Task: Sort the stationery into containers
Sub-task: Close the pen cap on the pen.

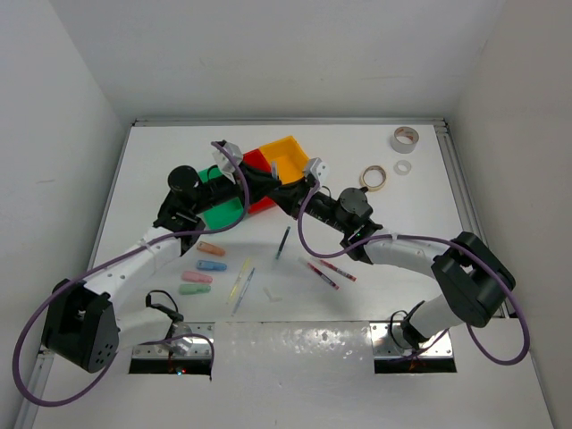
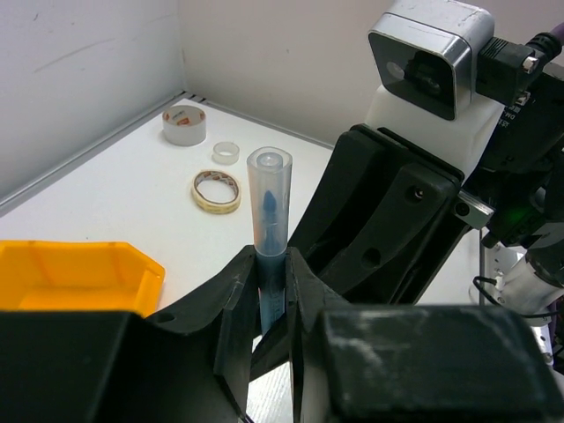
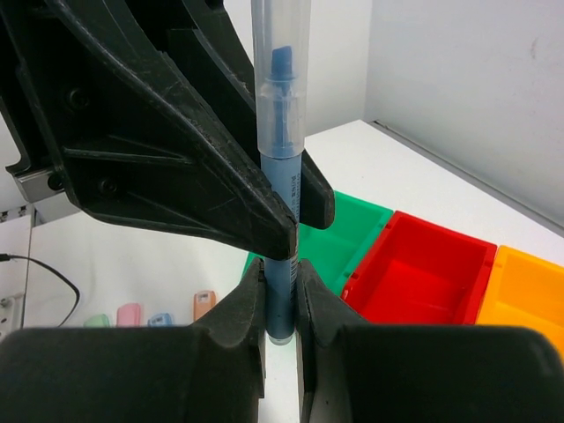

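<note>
A blue pen (image 2: 269, 220) with a clear cap stands upright between both grippers above the containers. My left gripper (image 2: 271, 264) is slightly open around its barrel, cap end up. My right gripper (image 3: 280, 282) is shut on the same blue pen (image 3: 280, 176) lower down, just under the left gripper's fingers (image 3: 264, 207). In the top view the two grippers meet over the red bin (image 1: 256, 161), between the green bin (image 1: 219, 212) and the yellow-orange bin (image 1: 288, 152). The pen itself is mostly hidden there.
On the table lie orange (image 1: 210, 248), blue (image 1: 211, 265), pink (image 1: 197, 278) and green (image 1: 194, 290) pastel pieces. Near them are a dark pen (image 1: 282, 242), a yellow pen (image 1: 238, 280) and red pens (image 1: 322, 273). Grey (image 1: 404, 138), white (image 1: 403, 166) and tan (image 1: 374, 178) tape rolls sit at the back right.
</note>
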Available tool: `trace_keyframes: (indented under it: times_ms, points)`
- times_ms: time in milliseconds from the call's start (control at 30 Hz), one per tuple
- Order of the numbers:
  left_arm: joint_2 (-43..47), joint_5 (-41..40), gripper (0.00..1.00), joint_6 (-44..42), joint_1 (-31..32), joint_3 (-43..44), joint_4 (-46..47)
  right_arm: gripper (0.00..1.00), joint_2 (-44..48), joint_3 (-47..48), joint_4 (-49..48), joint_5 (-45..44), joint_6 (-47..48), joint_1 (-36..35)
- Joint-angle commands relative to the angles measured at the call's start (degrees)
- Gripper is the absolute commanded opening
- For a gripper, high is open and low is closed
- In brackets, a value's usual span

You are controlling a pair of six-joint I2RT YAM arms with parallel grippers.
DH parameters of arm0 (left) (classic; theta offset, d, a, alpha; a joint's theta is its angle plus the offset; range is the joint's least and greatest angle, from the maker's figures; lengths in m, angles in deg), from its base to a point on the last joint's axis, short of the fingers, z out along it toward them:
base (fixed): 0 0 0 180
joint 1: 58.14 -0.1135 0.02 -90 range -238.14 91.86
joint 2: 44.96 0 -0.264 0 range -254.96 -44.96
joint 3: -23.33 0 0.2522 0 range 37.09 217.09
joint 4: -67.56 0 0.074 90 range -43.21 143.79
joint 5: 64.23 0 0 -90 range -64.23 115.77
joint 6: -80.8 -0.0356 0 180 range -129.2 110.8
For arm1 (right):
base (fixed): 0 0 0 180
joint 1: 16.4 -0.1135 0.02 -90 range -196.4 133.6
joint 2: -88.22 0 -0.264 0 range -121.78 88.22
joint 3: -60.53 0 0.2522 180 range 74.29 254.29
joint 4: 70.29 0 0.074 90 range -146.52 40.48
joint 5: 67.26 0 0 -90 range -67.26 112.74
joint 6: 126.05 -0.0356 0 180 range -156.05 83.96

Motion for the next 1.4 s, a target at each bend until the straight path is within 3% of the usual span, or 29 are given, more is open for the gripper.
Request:
trace_keyframes:
  times_ms: [0,133,300,500,600,633,700,733,833,933,1033,1100,1167,1200,1267,1367]
  points:
    - [1.13,1.08,0.16,0.01,1.04,-1.19,0.29,0.0,2.11,1.89,-8.05,0.23,-0.37,-0.89]
    - [1.39,1.35,0.21,-0.16,1.04,-1.28,0.38,0.0,1.93,2.15,-9.72,-0.56,-1.16,-0.8]
    - [1.22,1.52,0.21,-0.08,1.13,-1.28,0.64,0.0,1.75,2.59,-9.82,-0.12,-1.34,-0.8]
    - [1.39,0.73,0.0,0.8,1.04,-1.63,2.04,0.0,1.75,1.8,-8.76,0.14,-1.34,-0.98]
    - [1.39,-0.23,0.0,1.59,1.04,-1.72,2.4,0.02,1.67,1.71,-6.92,1.1,-1.6,-1.07]
    - [1.39,-0.93,0.0,1.77,1.04,-1.63,2.14,0.26,2.1,1.45,-6.22,1.72,-1.6,-1.07]
    - [1.39,-2.16,0.0,1.59,0.95,-1.28,0.3,0.48,3.5,-0.21,-2.97,2.42,-0.73,-0.54]
    - [1.39,-3.04,0.0,0.9,0.95,-0.93,-0.49,0.67,5.6,-0.92,-1.39,2.86,-0.37,0.51]
    - [1.74,-4.62,0.0,-1.56,0.69,-0.84,-4.01,0.79,11.83,-3.82,7.13,3.83,1.03,3.75]
    - [1.74,-6.47,0.0,-4.37,0.69,-1.01,-6.91,0.77,17.72,-1.91,21.58,6.37,4.27,7.35]
    - [1.57,-7.18,0.0,-9.98,1.12,-1.1,-9.72,0.45,19.07,6.34,30.24,9.98,6.91,8.77]
    - [1.48,-7.53,0.0,-12.28,1.74,-1.1,-11.56,0.33,18.28,11.35,33.07,11.82,6.66,8.69]
    - [1.48,-7.79,0.0,-14.22,2.0,-1.28,-12.28,0.49,17.14,13.74,28.54,11.66,2.55,8.34]
    - [1.48,-7.88,0.0,-14.4,2.18,-1.28,-12.54,0.67,15.48,13.92,25.9,11.22,0.79,8.25]
    - [1.48,-7.97,0.0,-14.49,2.27,-1.28,-12.54,0.74,13.45,15.24,19.67,10.78,-3.52,7.64]
    - [1.39,-7.79,0.0,-14.23,2.62,-1.28,-12.54,0.76,8.97,17.0,16.73,10.17,-5.12,5.71]
